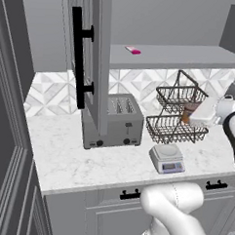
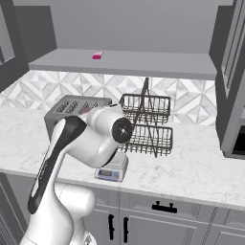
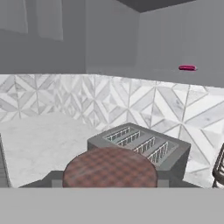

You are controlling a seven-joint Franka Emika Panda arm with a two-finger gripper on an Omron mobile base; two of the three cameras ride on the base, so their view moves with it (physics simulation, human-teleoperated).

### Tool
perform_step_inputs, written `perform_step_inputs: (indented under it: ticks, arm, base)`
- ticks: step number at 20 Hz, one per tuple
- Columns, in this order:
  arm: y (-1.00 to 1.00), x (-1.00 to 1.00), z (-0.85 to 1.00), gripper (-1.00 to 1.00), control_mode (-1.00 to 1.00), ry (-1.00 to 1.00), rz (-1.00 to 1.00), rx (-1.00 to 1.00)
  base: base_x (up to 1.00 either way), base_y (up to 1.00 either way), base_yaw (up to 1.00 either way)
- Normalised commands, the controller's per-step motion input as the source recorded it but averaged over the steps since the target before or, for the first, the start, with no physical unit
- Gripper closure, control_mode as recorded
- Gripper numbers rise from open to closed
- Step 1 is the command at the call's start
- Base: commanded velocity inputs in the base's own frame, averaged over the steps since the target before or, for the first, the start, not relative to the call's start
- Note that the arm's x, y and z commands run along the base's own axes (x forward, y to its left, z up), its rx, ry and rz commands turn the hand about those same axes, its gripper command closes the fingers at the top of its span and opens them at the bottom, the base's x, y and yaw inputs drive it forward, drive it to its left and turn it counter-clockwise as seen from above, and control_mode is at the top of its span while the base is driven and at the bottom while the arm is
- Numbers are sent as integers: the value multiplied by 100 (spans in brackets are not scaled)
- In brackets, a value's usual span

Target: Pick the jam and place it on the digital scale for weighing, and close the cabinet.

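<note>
Item: jam (image 3: 110, 168), held in closed claw (image 3: 110, 183), near the wire rack (image 1: 177, 123). You needed it lowered upright, centred over scale (image 1: 167, 158) plate.

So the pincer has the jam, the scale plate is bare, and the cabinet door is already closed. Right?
Not quite. The cabinet door is open, swung out over the toaster, as the left base view shows. The rest holds: the pincer is shut on the jam in the hand view, and the scale plate is bare.
</note>
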Motion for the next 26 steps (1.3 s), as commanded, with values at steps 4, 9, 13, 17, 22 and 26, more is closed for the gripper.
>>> perform_step_inputs:
  ticks: [4,9,13,17,22,26]
  arm:
    - [0,30,-76,100,-100,0,19,0]
    - [-11,32,-67,100,-100,0,18,0]
    - [-13,23,-58,100,-100,0,12,0]
    - [-6,28,-48,100,-100,0,9,0]
    - [-37,31,-25,100,-100,3,11,0]
    - [-13,24,-39,100,-100,5,13,0]
  base:
    - [0,0,0]
    - [0,0,0]
    - [0,0,0]
    - [0,0,0]
    - [0,0,0]
    - [0,0,0]
